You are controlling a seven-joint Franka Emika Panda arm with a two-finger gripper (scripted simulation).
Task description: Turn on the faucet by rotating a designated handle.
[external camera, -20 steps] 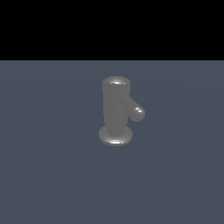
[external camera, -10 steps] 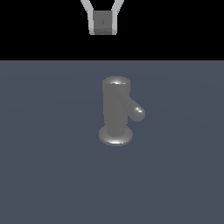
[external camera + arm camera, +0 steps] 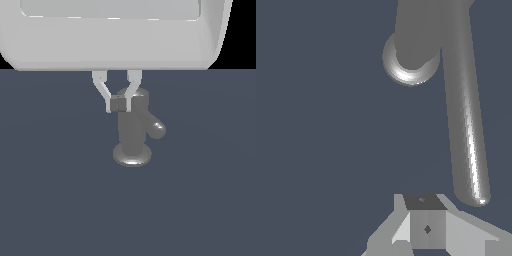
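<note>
A flat, matte slate-blue floor surface [image 3: 55, 200] fills the lower part of the exterior view. Behind its far edge lies a plain black backdrop [image 3: 242, 50].

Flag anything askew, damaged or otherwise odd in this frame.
Nothing stands out. The faucet stands upright on its disc foot, the handle is straight and intact, and the end effector hangs near the cylinder's top, its fingers together, holding nothing.

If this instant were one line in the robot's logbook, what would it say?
stage: approach | gripper: shut, empty, high beside faucet | handle: untouched | contact: none seen
</note>
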